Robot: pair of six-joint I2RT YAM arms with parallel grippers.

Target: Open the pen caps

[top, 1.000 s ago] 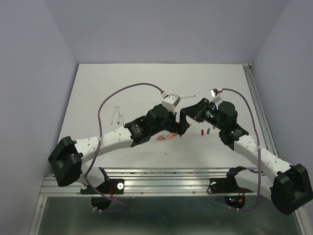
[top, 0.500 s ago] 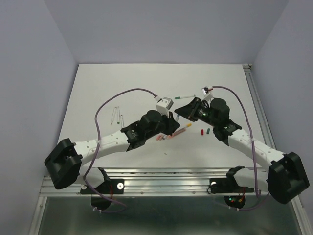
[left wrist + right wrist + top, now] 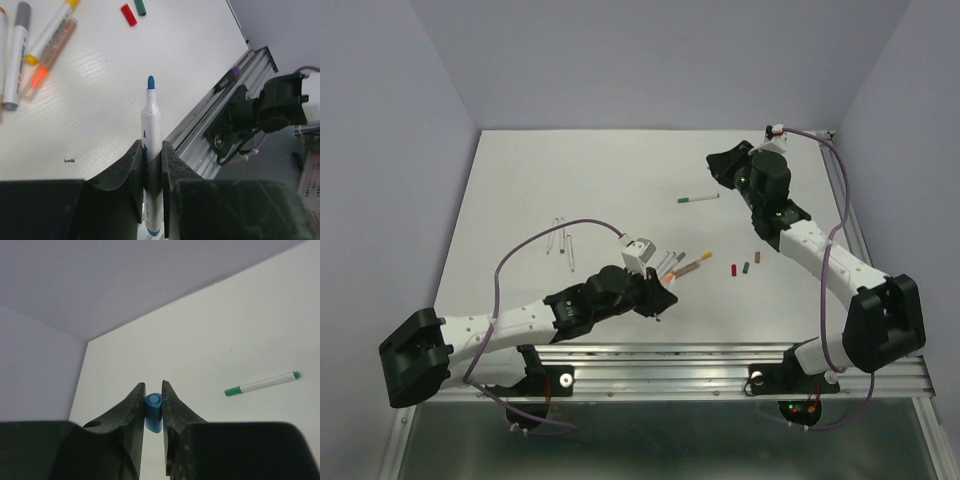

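I see the blue cap (image 3: pixel 153 411) pinched between the right gripper's (image 3: pixel 153 388) fingers, at lower centre of the right wrist view. In the overhead view that gripper sits upper right. A red cap (image 3: pixel 734 269) and a green cap (image 3: pixel 746 267) lie side by side on the table (image 3: pixel 570 170), right of centre. My left gripper (image 3: pixel 152 150), low centre overhead, is clamped on an uncapped blue-tipped pen (image 3: pixel 150 115). A green-tipped pen (image 3: pixel 698 198) lies apart, higher in the frame. Other pens (image 3: pixel 678 266) cluster just beside the left gripper.
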